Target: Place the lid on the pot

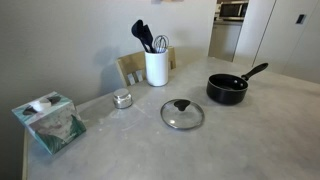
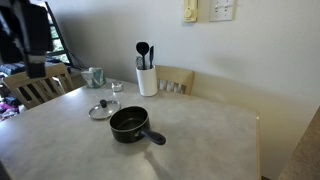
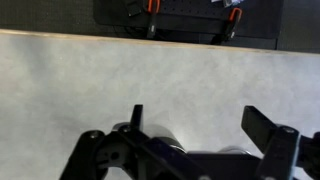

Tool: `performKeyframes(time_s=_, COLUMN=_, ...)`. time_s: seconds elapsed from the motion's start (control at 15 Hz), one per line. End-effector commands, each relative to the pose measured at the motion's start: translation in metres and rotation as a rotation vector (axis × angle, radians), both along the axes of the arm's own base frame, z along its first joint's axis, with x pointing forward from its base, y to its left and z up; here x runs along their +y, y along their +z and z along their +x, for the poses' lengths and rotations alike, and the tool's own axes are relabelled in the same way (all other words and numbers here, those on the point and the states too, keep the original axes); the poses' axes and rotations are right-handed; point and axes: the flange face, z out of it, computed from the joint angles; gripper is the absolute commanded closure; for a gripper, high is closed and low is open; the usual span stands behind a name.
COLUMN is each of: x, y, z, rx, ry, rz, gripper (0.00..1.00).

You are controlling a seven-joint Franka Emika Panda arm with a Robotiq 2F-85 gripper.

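The lid, clear glass with a metal rim and a black knob, lies flat on the table; it also shows in an exterior view. The pot, a small black saucepan with a long handle, stands uncovered beside the lid, a short gap apart, and is seen too in an exterior view. My gripper is open and empty in the wrist view, with only pale surface between its fingers. Parts of the lid and pot show at the bottom of the wrist view. The dark arm is high, far from both.
A white utensil holder with black utensils stands at the back by the wall. A small silver tin and a tissue box sit near one table end. Wooden chairs stand at the table's edges.
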Motion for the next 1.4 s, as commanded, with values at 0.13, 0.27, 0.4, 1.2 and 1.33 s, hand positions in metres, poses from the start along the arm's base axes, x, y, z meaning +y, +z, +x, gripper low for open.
performKeyframes(time_s=0.13, x=0.023, y=-0.057, z=0.082, rx=0.059, ry=0.306, rz=0.0, gripper=0.0)
performKeyframes(time_s=0.27, x=0.027, y=-0.048, z=0.063, rx=0.051, ry=0.231, rz=0.001, gripper=0.0)
performKeyframes(time_s=0.4, x=0.028, y=-0.051, z=0.064, rx=0.059, ry=0.227, rz=-0.001, gripper=0.0)
performKeyframes(time_s=1.2, x=-0.062, y=-0.091, z=0.101, rx=-0.236, ry=0.601, rz=-0.097, gripper=0.0)
performKeyframes(time_s=1.33, x=-0.053, y=-0.08, z=0.092, rx=-0.213, ry=0.527, rz=-0.106, gripper=0.0)
